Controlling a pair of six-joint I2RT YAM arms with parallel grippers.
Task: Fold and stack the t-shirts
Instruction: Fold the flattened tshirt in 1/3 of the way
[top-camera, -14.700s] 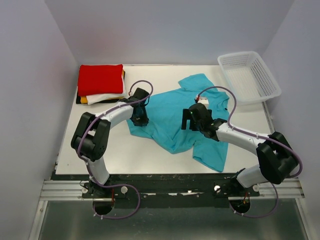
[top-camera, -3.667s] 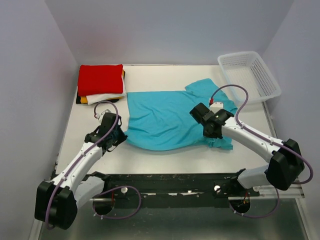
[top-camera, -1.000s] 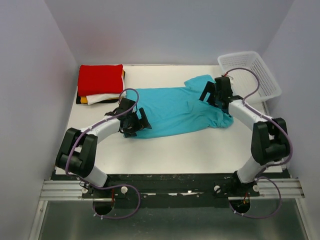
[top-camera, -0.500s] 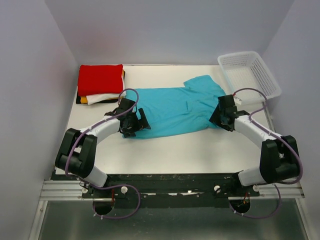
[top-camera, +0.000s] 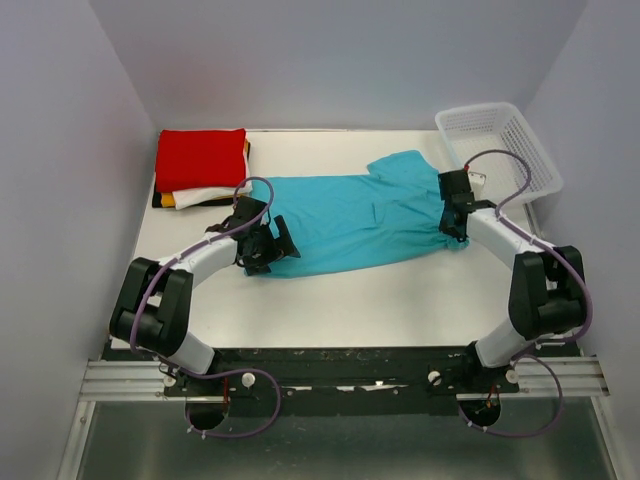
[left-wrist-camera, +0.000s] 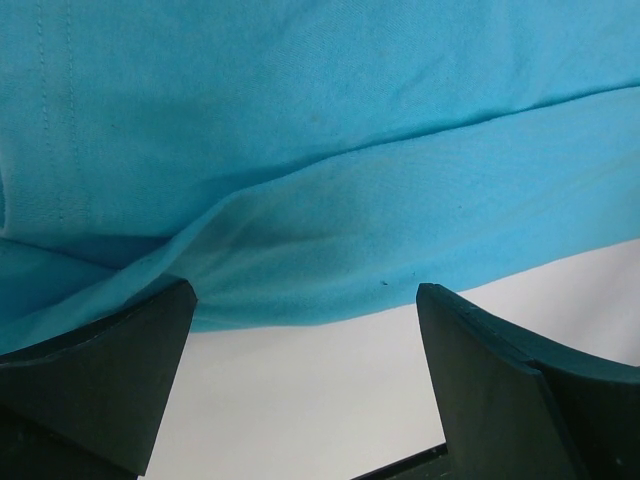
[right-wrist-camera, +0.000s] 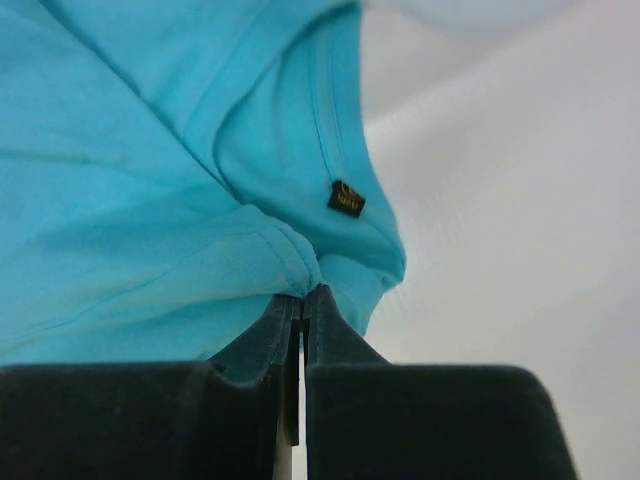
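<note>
Pinching shut on a bunched hem of the turquoise t-shirt (right-wrist-camera: 140, 150), the right gripper (right-wrist-camera: 301, 300) shows its two fingers pressed flat together with only cloth at their tips. Its own camera makes that plain, and also picks out a small dark label (right-wrist-camera: 347, 198) on the banded edge just beyond. From overhead neither can be made out.

The left gripper (left-wrist-camera: 305, 292) stands wide apart and holds nothing. In its wrist view its fingers straddle the shirt's near edge, with bare white table (left-wrist-camera: 300, 400) between them.

Only the overhead view gives the layout. The shirt lies spread across the middle of the table between the two claws, the right one at its right end and the left one at its near-left corner. The white mesh basket (top-camera: 500, 150) sits at the far-right corner, near the right claw but apart from the shirt. The folded stack (top-camera: 200, 170) rests at the far-left corner with the red shirt (top-camera: 200, 157) on top.
</note>
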